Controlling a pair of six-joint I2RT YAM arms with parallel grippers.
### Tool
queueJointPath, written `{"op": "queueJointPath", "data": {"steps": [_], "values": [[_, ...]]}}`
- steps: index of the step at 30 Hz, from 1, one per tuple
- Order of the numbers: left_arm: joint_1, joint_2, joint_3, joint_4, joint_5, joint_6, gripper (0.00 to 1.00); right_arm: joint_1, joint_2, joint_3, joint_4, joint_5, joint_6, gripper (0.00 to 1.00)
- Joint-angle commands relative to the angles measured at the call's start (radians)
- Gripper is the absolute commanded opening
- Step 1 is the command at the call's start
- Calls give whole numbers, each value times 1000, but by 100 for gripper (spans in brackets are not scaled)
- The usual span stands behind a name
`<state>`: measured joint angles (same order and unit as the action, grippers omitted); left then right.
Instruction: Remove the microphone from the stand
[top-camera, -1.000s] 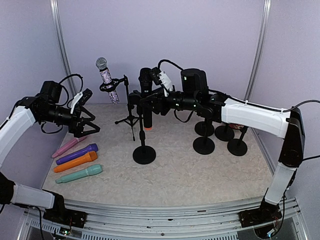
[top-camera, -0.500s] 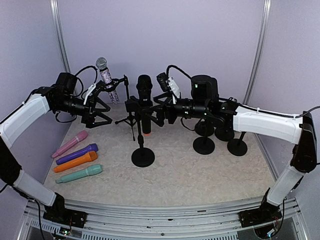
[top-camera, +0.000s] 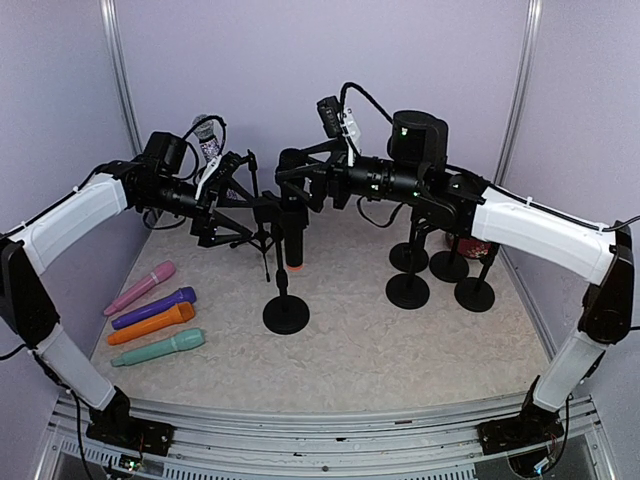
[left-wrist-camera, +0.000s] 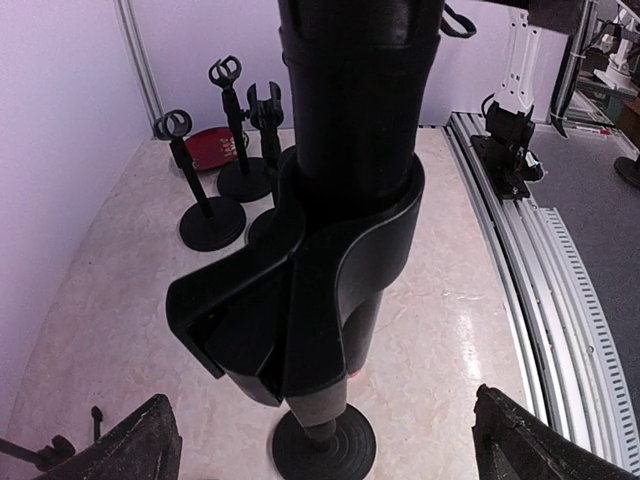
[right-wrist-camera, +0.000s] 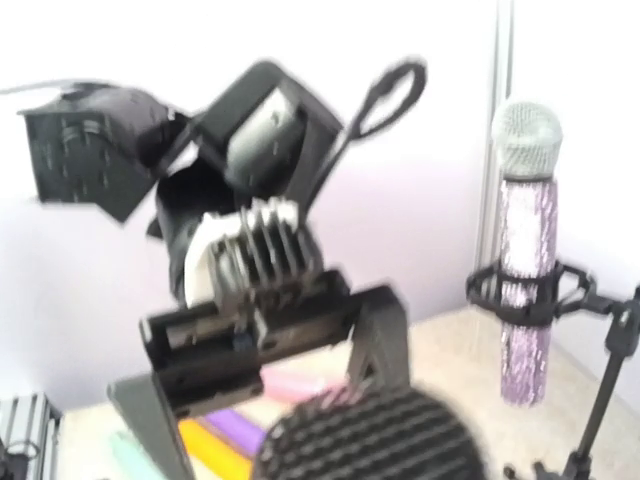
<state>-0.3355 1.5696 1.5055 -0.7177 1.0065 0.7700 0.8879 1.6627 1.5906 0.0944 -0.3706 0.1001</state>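
Black microphone (top-camera: 293, 245) sits upright in its clip (left-wrist-camera: 310, 290) on the round-base stand (top-camera: 286, 314), frame centre. Left end effector (top-camera: 238, 200) has its jaws wide, level with the clip, nothing held. Right end effector (top-camera: 296, 175) sits over the microphone head; its jaws are wide, though whether they are moving is not clear.

Judgement: brace the clip with the left, grip the head and draw straight up along the clip axis, so the stand doesn't tip.

Obstacles: glitter microphone (right-wrist-camera: 525, 280) on its tripod just behind the left arm. Empty stands (top-camera: 407, 290) at centre right, coloured microphones (top-camera: 155, 325) lower left on the worktop (top-camera: 400, 350).
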Motion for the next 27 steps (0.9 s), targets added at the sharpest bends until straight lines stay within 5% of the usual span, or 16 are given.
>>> {"op": "queueJointPath", "data": {"steps": [1,7,19,27], "values": [[-18,35,70,5,2,52,99,21,37,47,-100,-7,-41,86],[-26,91,118,30,-19,45,99,22,60,62,-129,-6,-70,84],[-43,148,218,-46,22,130,98,5,155,201,-188,-113,-76,50],[-61,176,282,-225,21,268,83,-15,127,155,-135,-150,-72,19]]}}
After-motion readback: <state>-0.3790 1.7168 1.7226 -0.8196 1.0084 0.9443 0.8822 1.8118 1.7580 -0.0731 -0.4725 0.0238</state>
